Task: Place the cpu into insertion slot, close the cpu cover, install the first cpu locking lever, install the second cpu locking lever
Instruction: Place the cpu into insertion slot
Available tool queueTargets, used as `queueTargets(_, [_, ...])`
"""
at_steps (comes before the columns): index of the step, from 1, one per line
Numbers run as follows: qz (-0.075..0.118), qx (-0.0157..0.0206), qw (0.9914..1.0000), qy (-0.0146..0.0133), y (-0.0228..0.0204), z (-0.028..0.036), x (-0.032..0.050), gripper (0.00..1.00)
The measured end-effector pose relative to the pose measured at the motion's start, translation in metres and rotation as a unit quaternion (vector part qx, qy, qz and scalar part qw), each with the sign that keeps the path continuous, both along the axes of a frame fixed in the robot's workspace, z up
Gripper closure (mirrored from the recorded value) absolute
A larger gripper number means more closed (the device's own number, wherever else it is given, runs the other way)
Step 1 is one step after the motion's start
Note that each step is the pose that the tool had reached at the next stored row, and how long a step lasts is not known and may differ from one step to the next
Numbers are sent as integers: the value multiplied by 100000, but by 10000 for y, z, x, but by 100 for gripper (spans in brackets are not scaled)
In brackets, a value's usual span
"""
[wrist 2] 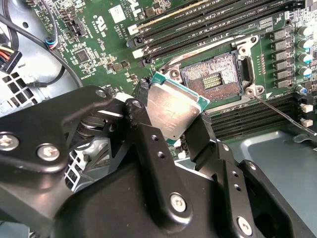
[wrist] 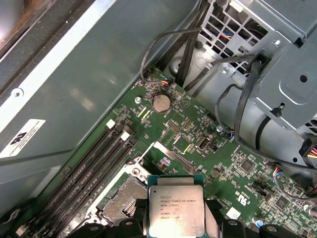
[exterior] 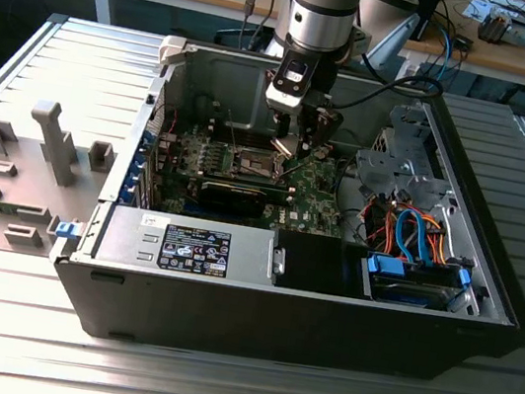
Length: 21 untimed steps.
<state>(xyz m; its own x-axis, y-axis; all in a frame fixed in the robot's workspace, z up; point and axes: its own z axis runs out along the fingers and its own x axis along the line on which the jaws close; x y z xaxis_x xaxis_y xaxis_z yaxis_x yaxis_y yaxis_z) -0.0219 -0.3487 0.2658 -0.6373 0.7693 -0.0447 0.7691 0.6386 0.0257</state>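
Entry: cpu placement.

The cpu [wrist 2: 173, 106], a small flat square chip with a silvery-grey lid and a green edge, is clear of the board. The black fingers of the tool [wrist 2: 171, 119] clamp it by two opposite edges, so the tool is closed on the chip. In both wrist views it hangs just beside the insertion slot [wrist 2: 214, 74], a square socket with a dark pin field and a silver metal rim. It is not seated.

In the exterior view the tool [exterior: 296, 145] sits just to the exterior view's right of the slot, low inside the open black computer case [exterior: 273, 319]. The case rests on the ribbed grey metal surface [exterior: 212, 389].

The slot's pin field lies bare. In the first wrist view a thin silver strip at the slot's edge may be the cpu cover [wrist: 171, 154] swung up, but I cannot be sure. A thin metal lever rod [wrist 2: 285, 114] lies swung away from the slot.

Judgement on the step in hand (placing the chip):
- Centre the chip squarely over the pin field first, with its edges parallel to the rim.
- Keep it level. A tilted corner touching first could bend pins.
- Lower it straight, with no sideways sliding once inside the rim.
- Let it drop in under its own weight. Do not press.
- The fingers flank two edges, so the rim must leave them room to open.
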Motion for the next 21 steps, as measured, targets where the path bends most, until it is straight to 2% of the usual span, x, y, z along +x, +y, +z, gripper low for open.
queueTargets(21, [-542,1,99999,-1,0,0,0,46])
